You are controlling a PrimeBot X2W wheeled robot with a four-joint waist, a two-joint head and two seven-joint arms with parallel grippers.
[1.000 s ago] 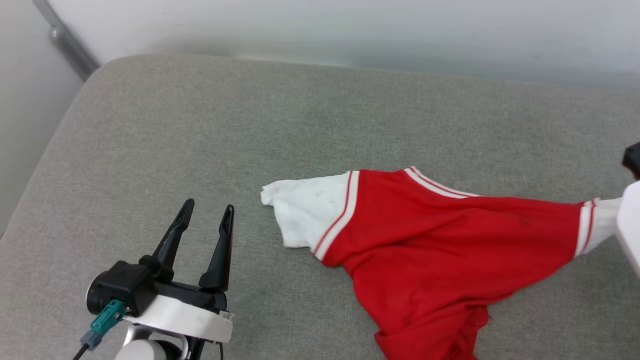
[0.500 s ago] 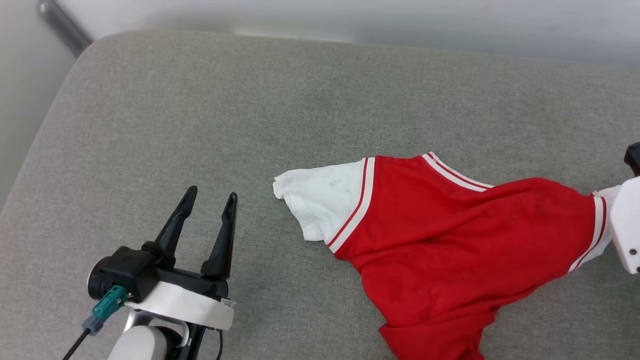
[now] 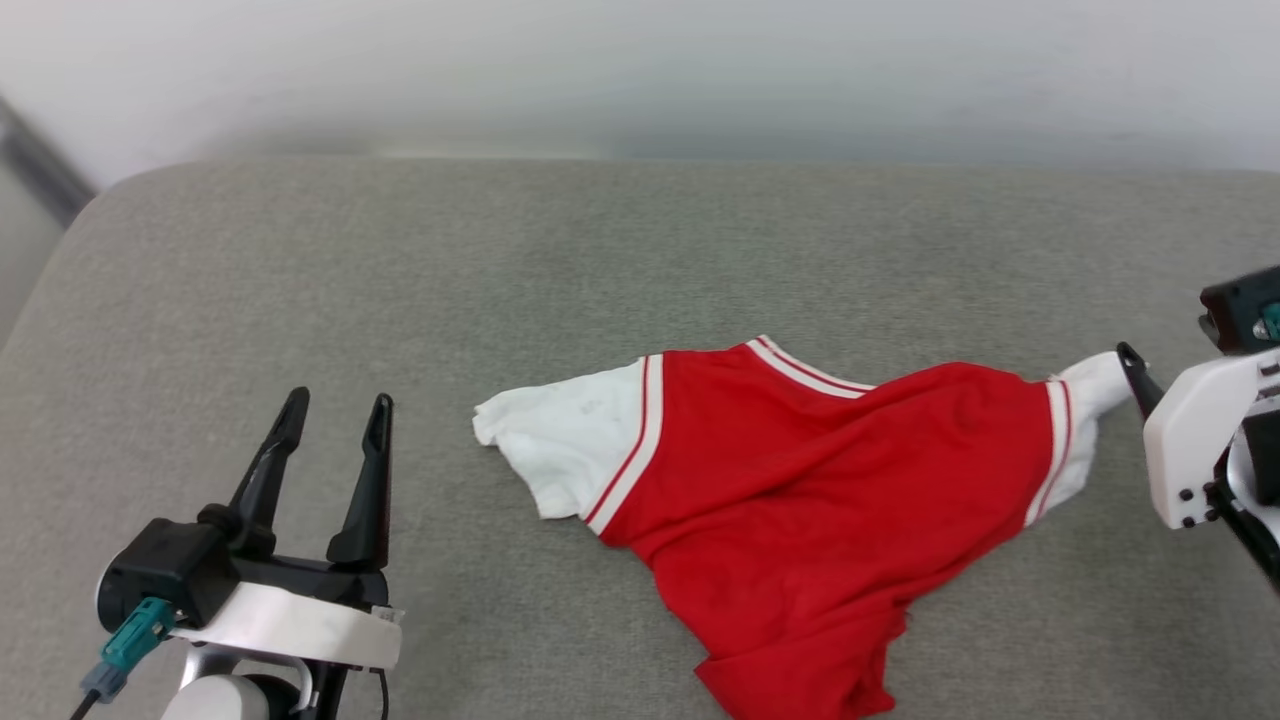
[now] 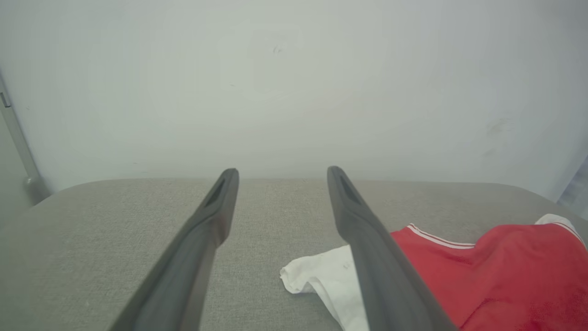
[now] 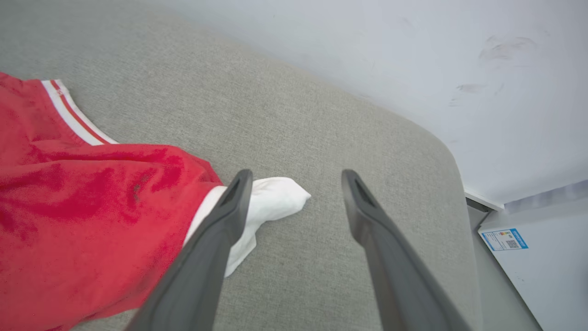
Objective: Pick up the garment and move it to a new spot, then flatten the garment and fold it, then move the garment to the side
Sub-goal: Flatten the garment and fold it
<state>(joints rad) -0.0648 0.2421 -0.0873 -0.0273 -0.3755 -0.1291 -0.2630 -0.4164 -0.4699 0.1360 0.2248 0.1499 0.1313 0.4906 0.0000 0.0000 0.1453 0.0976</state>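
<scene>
A wide grey woven fabric cushion [image 3: 300, 300] spreads across the head view, backed by a plain pale wall [image 3: 640, 70]. The red jersey shirt with short white sleeves and red-white striped trim [image 3: 800, 500] lies crumpled on the cushion, right of centre, its red body bunched into folds and trailing toward the near edge. 1 white sleeve [image 3: 560, 450] points toward the robot's left and lies flat, while the other white sleeve [image 5: 275, 200] reaches toward the robot's right.

The left gripper [image 3: 340, 397] hovers at the lower left, well apart from the shirt. Its 2 dark fingers are spread wide with nothing between them.

The right gripper [image 5: 296, 174] sits at the shirt's right end with its jaws spread wide and clamping nothing. In the right wrist view, 1 finger crosses in front of the white sleeve, whose tip pokes into the gap. Whether that finger touches the cloth cannot be told.
</scene>
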